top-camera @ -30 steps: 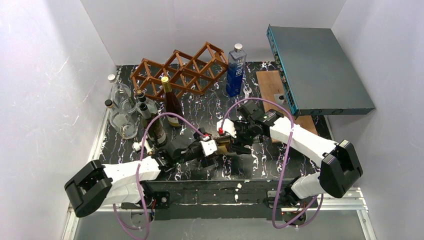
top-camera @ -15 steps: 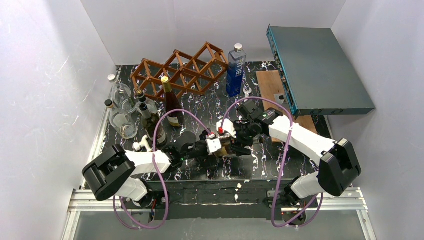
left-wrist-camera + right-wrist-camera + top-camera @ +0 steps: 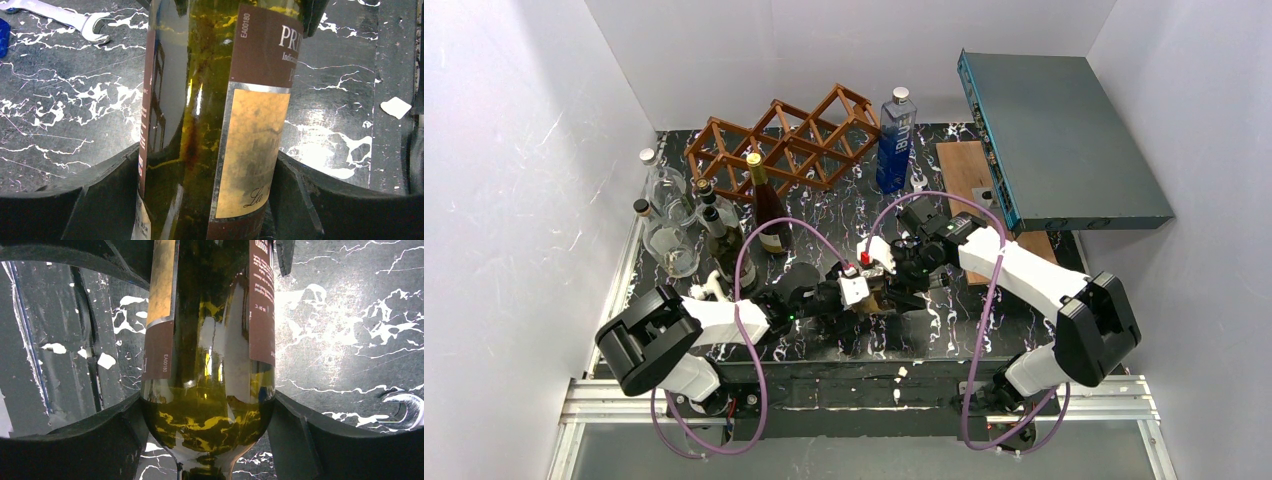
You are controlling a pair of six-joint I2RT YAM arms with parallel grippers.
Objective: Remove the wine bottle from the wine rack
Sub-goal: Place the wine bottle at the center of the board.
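From above, the left gripper [image 3: 205, 165] and right gripper [image 3: 207, 405] nearly hide the wine bottle [image 3: 200, 100] at 6 o'clock, well apart from the rack [image 3: 782, 140] at 11; the wrist views crop its ends. Five bottles [image 3: 714, 215] stand at 10, one blue bottle [image 3: 896, 140] at 12. The left gripper, wide a second ago, now clasps the labelled body; the right gripper grips the shoulder.

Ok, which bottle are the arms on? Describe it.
On the black marbled table, find where the left gripper and right gripper meet near the front edge. Between them is the olive-green glass wine bottle with a brown-and-gold label; the other bottles stand ungripped.
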